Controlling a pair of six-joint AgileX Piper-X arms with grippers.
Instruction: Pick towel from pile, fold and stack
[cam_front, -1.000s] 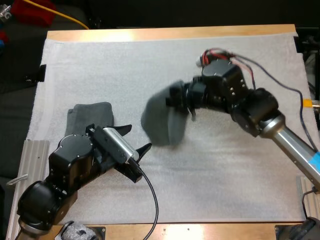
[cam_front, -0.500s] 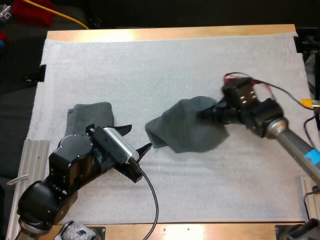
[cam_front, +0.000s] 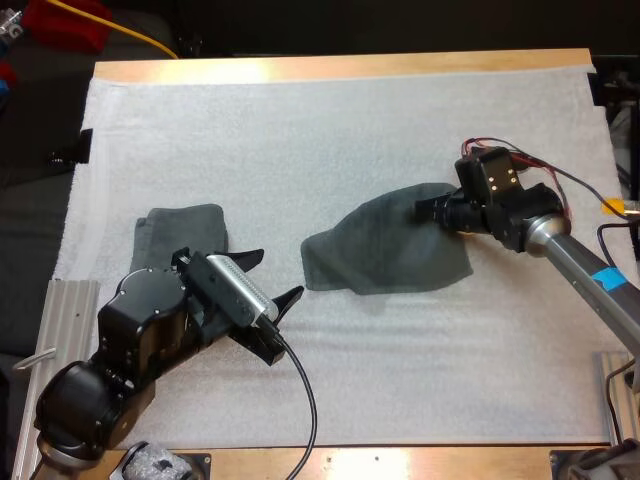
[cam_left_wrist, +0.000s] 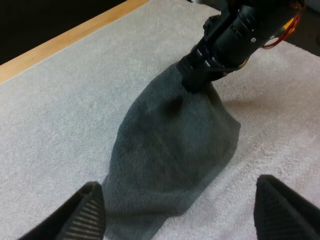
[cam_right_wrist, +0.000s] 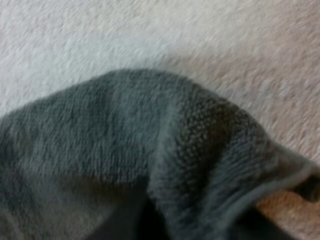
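1. Right gripper (cam_front: 428, 210): the jaws are clenched on one end of the towel (cam_front: 385, 250). The cloth gathers into a narrow neck at the jaws and rises slightly there.

2. From those jaws the towel fans out toward the left gripper (cam_front: 273, 277) and lies on the mat (cam_front: 300, 130) as a wide, rounded sheet. Its far edge ends just ahead of the left jaws.

3. Left gripper: the jaws are released. Both fingers (cam_left_wrist: 90, 210) stand wide apart and clear of the cloth, which lies directly in front of the gap between them.

4. Beside the left gripper, away from the right arm, a second towel (cam_front: 185, 222) lies flat and compact, partly under the left arm. It appears to be the folded stack.

5. Step in hand, as judged: spreading the picked towel before folding.

6. Next move, as judged: the left gripper stays where it is, while the right arm alone lays the cloth flat.

7. Towel appearance: dark grey-green, fleecy, soft, with one raised fold near the right jaws
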